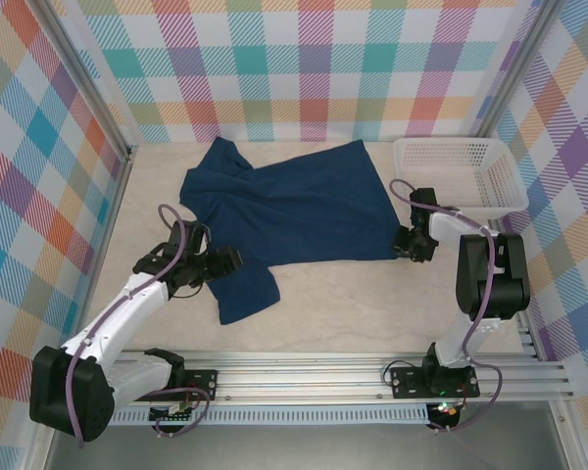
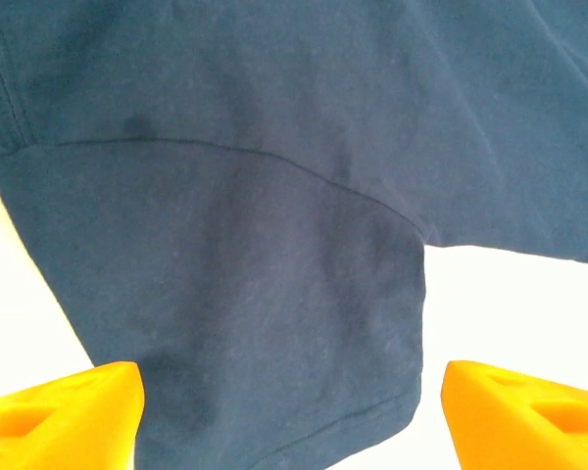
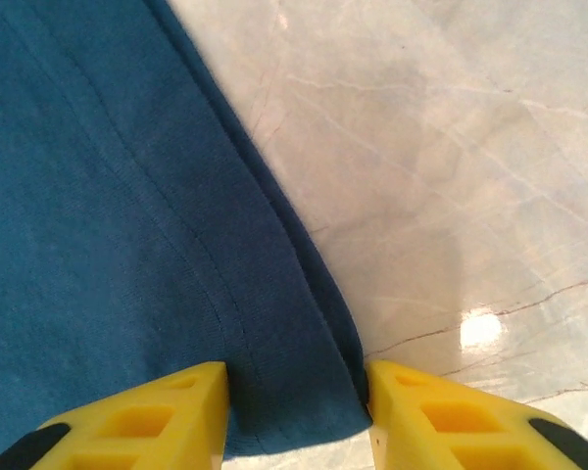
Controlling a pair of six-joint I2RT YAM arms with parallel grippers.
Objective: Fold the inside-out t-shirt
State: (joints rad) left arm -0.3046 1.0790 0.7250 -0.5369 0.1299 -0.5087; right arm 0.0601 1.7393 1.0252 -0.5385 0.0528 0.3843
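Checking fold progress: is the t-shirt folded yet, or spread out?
Spread out, not folded. The t-shirt lies mostly flat across the table, with one sleeve sticking out toward the near edge.

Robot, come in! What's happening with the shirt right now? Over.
Left pincer open above sleeve. Right pincer astride hem, grip unclear. T-shirt spread out, unfolded. White basket at far right.
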